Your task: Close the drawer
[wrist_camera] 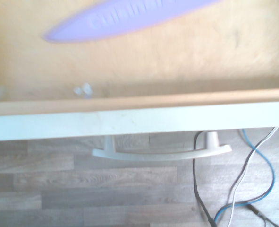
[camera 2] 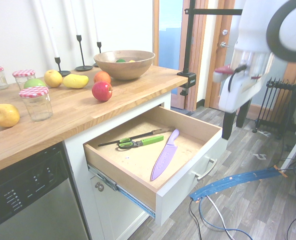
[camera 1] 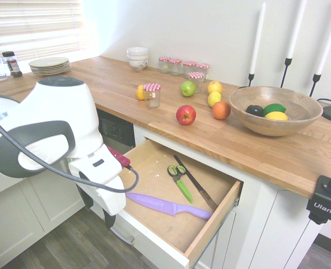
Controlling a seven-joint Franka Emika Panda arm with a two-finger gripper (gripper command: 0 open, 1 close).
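The drawer (camera 1: 217, 219) stands pulled far out below the wooden counter, showing its plywood box, its white front (camera 2: 187, 191) and the silver bar handle (camera 2: 206, 169). Inside lie a purple knife (camera 1: 165, 205), green scissors (camera 1: 179, 179) and a dark knife (camera 1: 196, 185). My gripper (camera 2: 234, 127) hangs open outside the drawer front, near its corner and above the floor, touching nothing. In the first exterior view the gripper (camera 1: 107, 218) is mostly hidden behind the arm. The wrist view looks straight down on the drawer front's top edge (wrist_camera: 130, 125), the handle (wrist_camera: 160, 153) and the purple knife (wrist_camera: 130, 19).
On the counter (camera 1: 277, 157) sit a wooden bowl (camera 1: 275, 110) of fruit, a red apple (camera 1: 185, 114), other loose fruit and several jars. A dishwasher (camera 2: 27, 200) is beside the drawer. Cables (camera 2: 233, 182) cross the floor and a radiator (camera 2: 278, 102) stands behind the arm.
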